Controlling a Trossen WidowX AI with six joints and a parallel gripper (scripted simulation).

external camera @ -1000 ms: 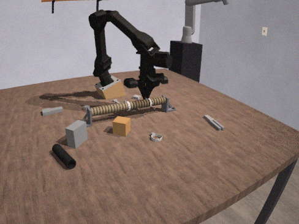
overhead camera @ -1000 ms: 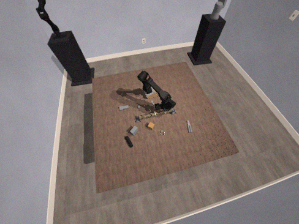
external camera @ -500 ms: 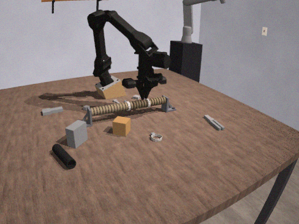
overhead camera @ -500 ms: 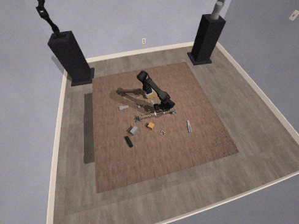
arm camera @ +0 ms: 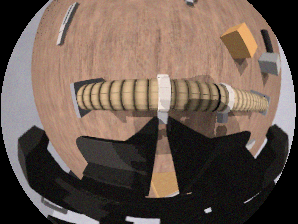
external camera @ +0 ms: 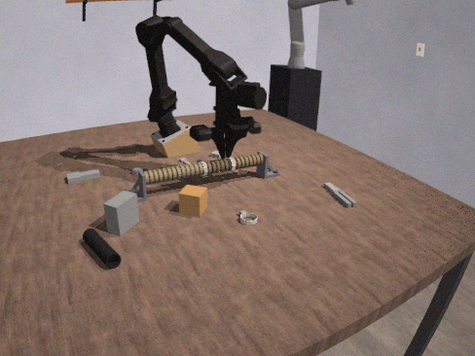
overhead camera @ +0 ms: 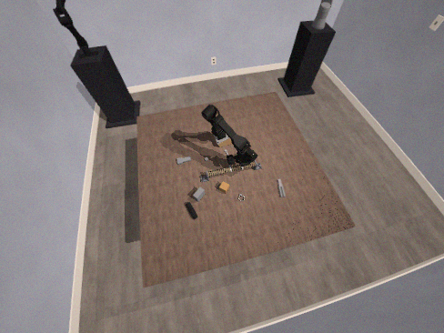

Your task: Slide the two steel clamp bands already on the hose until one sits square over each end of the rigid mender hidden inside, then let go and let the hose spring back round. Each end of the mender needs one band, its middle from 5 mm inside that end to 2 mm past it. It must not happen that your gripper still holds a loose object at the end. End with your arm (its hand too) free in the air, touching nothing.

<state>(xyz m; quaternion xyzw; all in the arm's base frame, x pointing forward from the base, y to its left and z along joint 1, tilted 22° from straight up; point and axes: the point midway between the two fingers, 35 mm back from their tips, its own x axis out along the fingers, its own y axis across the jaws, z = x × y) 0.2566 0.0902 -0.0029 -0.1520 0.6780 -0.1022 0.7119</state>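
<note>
A ribbed tan hose (external camera: pixel 201 168) lies level between two grey stands (external camera: pixel 138 184) (external camera: pixel 267 166) on the wooden table. It also shows in the wrist view (arm camera: pixel 127 94) and in the overhead view (overhead camera: pixel 225 170). Two steel clamp bands sit on it. One band (external camera: pixel 233 162) is nearer the right stand, and the other band (external camera: pixel 204 168) is near the middle. My gripper (external camera: pixel 227 155) reaches straight down onto the hose and is shut on the right band (arm camera: pixel 162 91). The other band (arm camera: pixel 225 98) lies to the right in the wrist view. The mender inside the hose is hidden.
In front of the hose stand an orange cube (external camera: pixel 193 199), a grey cube (external camera: pixel 121 212) and a black cylinder (external camera: pixel 101 248). A loose steel ring (external camera: pixel 248 217) lies nearby. A grey bar (external camera: pixel 340 194) lies to the right and another grey bar (external camera: pixel 83 176) to the left.
</note>
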